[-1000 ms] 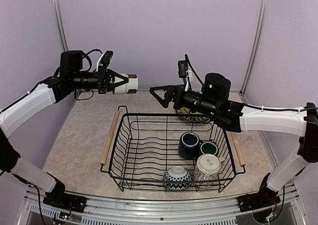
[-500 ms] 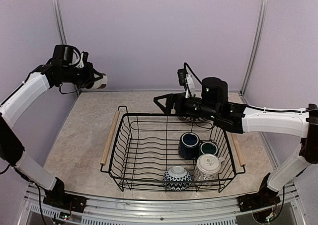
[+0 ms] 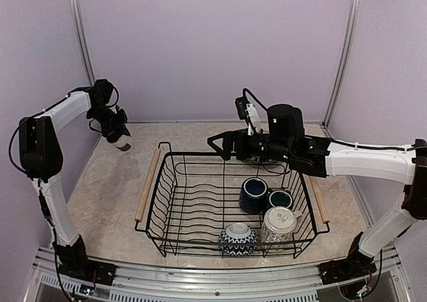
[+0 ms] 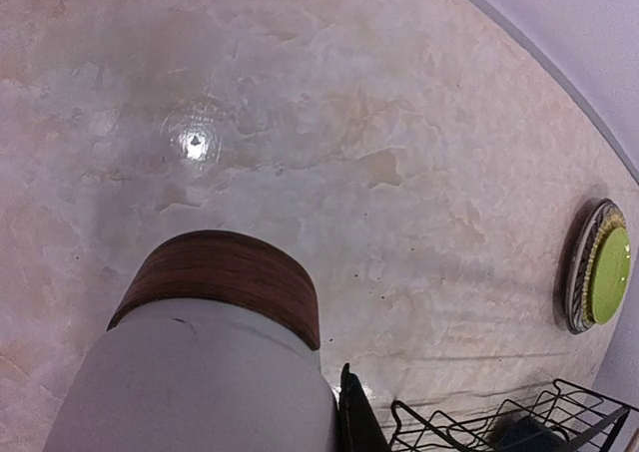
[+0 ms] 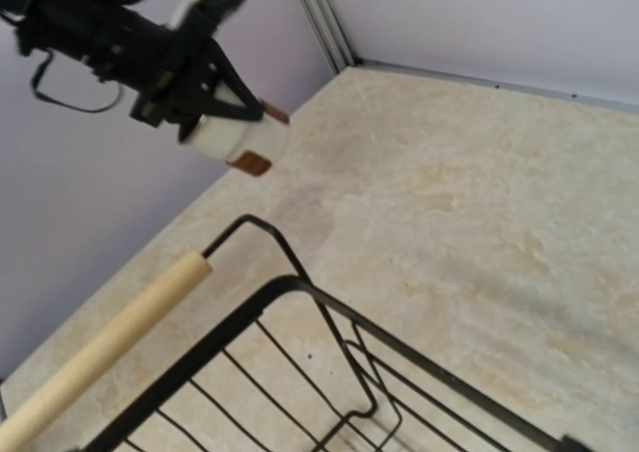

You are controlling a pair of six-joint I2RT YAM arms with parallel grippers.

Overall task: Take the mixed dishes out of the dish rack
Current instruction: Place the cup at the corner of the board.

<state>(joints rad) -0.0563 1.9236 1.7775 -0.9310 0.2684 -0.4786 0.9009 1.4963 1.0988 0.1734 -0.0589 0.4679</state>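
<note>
Standing beyond dish rack [image 4: 499,424]: green plate [image 4: 609,272]

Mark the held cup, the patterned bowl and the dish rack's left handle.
held cup [image 4: 190,372]: left wrist view, white body below the brown band.
patterned bowl [image 3: 237,239]: top view, patterned side.
dish rack [image 3: 147,184]: top view, left wooden handle.

dish rack [image 3: 193,154]: black wire, pale wooden handles
first mug [image 3: 253,194], inside the dish rack: dark blue
second mug [image 3: 280,199], inside: teal
tall cup [image 3: 278,223], inside: white, faint pattern
bowl [image 3: 237,239], inside: blue-and-white pattern
banded cup [image 4: 200,392], left of the dish rack: white, brown wood-grain band
plate [image 4: 607,272], behind the dish rack: lime green, yellowish woven rim
table [image 4: 349,123]: beige marbling
</note>
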